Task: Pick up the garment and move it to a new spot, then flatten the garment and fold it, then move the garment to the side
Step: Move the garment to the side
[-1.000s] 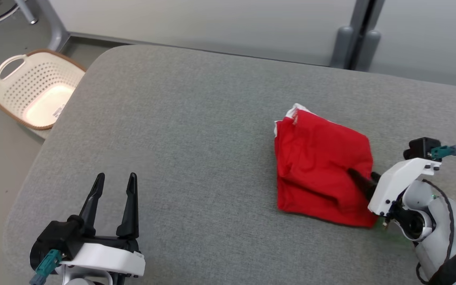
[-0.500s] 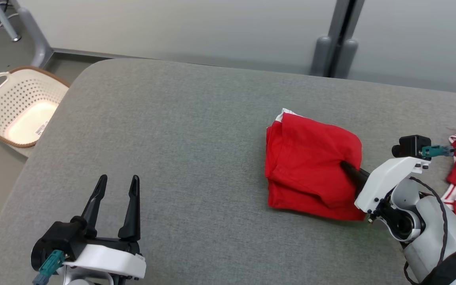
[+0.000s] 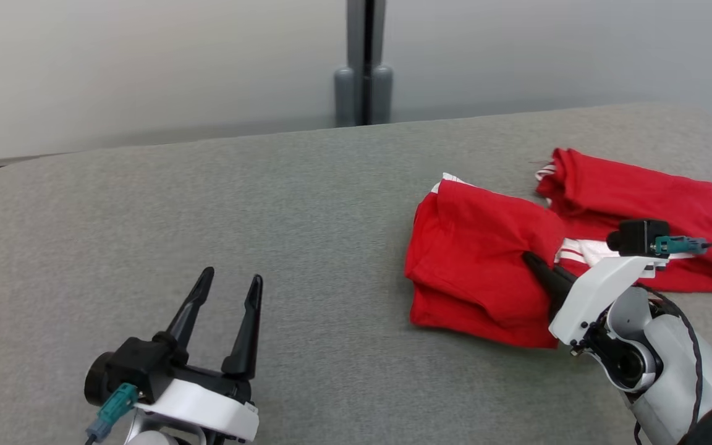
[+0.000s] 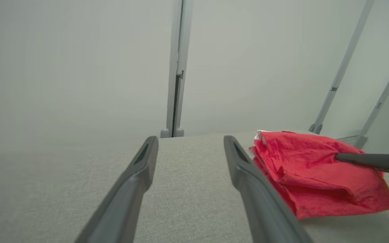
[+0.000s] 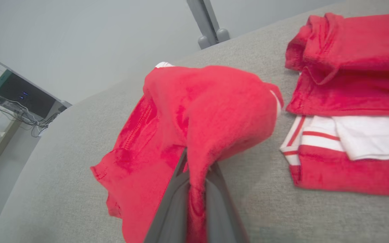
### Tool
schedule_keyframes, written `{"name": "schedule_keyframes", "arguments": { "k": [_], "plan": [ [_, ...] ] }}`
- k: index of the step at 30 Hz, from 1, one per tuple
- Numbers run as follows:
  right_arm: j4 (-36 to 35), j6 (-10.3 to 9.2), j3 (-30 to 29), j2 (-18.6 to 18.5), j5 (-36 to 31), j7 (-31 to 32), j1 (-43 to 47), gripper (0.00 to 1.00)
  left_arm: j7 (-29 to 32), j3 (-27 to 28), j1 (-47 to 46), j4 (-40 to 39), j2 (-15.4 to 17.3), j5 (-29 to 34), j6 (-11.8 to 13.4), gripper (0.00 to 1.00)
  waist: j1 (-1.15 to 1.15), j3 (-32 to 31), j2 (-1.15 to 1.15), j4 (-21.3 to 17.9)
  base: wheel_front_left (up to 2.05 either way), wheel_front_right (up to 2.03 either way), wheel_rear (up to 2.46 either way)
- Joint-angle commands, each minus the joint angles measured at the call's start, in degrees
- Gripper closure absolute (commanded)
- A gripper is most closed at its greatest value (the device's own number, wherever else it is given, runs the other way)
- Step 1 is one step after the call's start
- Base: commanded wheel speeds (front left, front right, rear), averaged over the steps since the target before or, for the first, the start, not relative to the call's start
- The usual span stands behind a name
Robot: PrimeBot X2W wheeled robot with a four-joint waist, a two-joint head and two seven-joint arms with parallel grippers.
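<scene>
The garment (image 3: pixel 473 259) is a red folded bundle on the right half of the grey padded table (image 3: pixel 306 185). My right gripper (image 3: pixel 529 259) is shut on its right edge. In the right wrist view, red cloth of the garment (image 5: pixel 208 108) is pinched between the two fingers of the right gripper (image 5: pixel 197 163) and bunches up above them. My left gripper (image 3: pixel 231 276) stands open at the lower left with nothing between its fingers. The left wrist view has the left gripper (image 4: pixel 190 140) open over bare table, with the garment (image 4: pixel 316 175) to its right.
A second red and white garment (image 3: pixel 640 198) lies folded just right of the held one, near the table's right end; it is also in the right wrist view (image 5: pixel 349 101). A grey post (image 3: pixel 363 62) stands against the wall behind the table.
The head camera has swung right: the basket has left the picture and the second garment has come in. My right gripper has closed on the garment's right edge. The left gripper stays open.
</scene>
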Motion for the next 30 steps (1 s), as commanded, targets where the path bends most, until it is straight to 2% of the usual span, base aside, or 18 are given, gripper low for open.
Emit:
{"name": "schedule_keyframes", "arguments": {
  "k": [1, 7, 11, 15, 21, 25, 30],
  "plan": [
    [-0.7, 0.00, 0.5, -0.3, 0.6, -0.7, 0.1, 1.00, 0.2, -0.6, -0.6, 0.2, -0.1, 0.4, -0.3, 0.00, 0.00, 0.1, 0.00, -5.8, 0.00, 0.00, 0.00],
    [-1.6, 0.00, 3.7, -1.4, 1.6, -1.9, -2.1, 1.00, 1.1, -3.7, -2.0, 0.7, -0.4, 1.3, -1.3, 0.00, 0.00, 1.9, 0.00, -10.8, 0.00, 0.00, 0.00],
    [-2.0, 0.00, 6.1, -2.8, 2.6, -2.2, -6.0, 1.00, 2.3, -5.0, -3.9, 0.2, 0.1, 2.1, -1.7, 0.00, 0.00, 4.7, 0.00, -11.4, 0.00, 0.00, 0.00],
    [-2.6, 0.00, 9.1, -6.1, 3.5, -1.5, -11.6, 1.00, 3.5, -6.0, -5.6, -0.1, 0.6, 2.7, -1.9, 0.00, 0.00, 8.0, 0.00, -10.8, 0.00, 0.00, 0.00],
    [-4.2, 0.00, 15.2, -13.8, 5.8, 1.9, -19.1, 1.00, 4.6, -7.4, -7.5, -0.1, 0.6, 3.3, -2.0, 0.00, 0.00, 12.6, 0.00, -8.3, 0.00, 0.00, 0.00],
    [-4.8, -0.01, 18.4, -21.0, 7.3, 3.3, -23.1, 1.00, 4.8, -7.9, -8.7, -0.4, 0.6, 3.6, -1.9, 0.00, 0.00, 14.9, 0.00, -6.2, 0.00, 0.00, 0.00],
    [-4.4, -0.01, 23.9, -28.2, 5.6, 4.1, -27.3, 1.00, 4.9, -8.1, -9.8, -0.6, 1.1, 3.8, -1.8, 0.00, 0.00, 17.1, 0.00, -4.6, 0.00, 0.00, 0.00]
  ]
}}
